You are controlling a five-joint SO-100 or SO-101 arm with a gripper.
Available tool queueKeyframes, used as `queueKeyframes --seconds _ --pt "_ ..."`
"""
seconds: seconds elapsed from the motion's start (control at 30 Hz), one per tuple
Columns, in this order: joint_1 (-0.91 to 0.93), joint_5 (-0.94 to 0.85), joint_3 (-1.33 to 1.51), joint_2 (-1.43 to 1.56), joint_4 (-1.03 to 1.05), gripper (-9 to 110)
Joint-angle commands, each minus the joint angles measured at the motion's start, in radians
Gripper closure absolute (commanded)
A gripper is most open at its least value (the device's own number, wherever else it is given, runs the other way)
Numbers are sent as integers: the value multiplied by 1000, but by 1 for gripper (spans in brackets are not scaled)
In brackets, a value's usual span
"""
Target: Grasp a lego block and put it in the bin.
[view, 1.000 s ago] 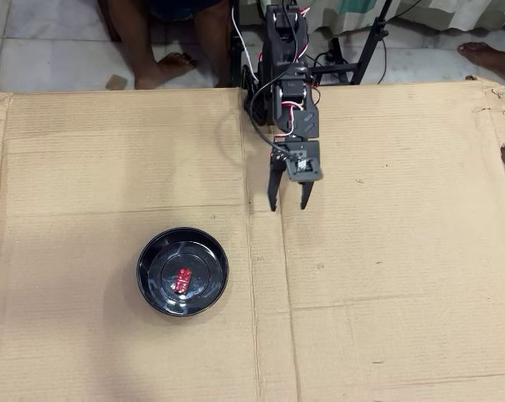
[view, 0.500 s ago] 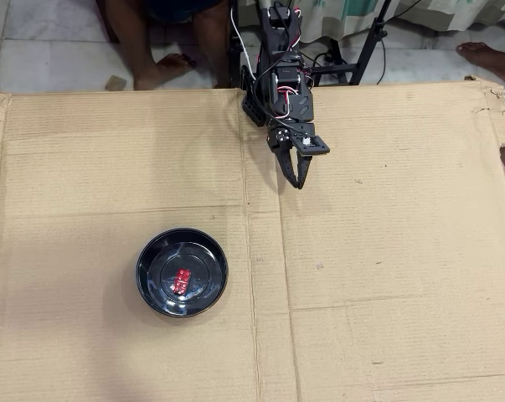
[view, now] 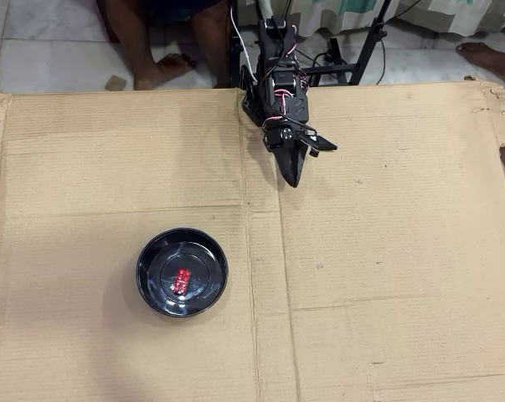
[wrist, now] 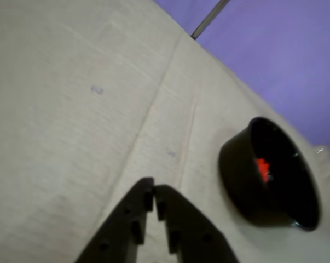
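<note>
Black two-finger end effector (view: 291, 180) clenched and empty above cardboard-covered bench (view: 386, 251), small red studded lego block (view: 182, 280) lay inside round glossy black bin (view: 182, 272), well apart from it

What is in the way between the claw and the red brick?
Only the bowl's own raised rim. The brick already lies inside the bowl, and bare cardboard separates it from the closed gripper, which holds nothing.
</note>
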Motion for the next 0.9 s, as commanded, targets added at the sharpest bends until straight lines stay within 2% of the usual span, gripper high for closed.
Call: queueKeyframes --seconds 0.0,0.13,0.87 --pt "9 -115 23 40 -2 101" --pt "9 -276 23 74 52 101" --pt "17 -640 20 127 334 101"
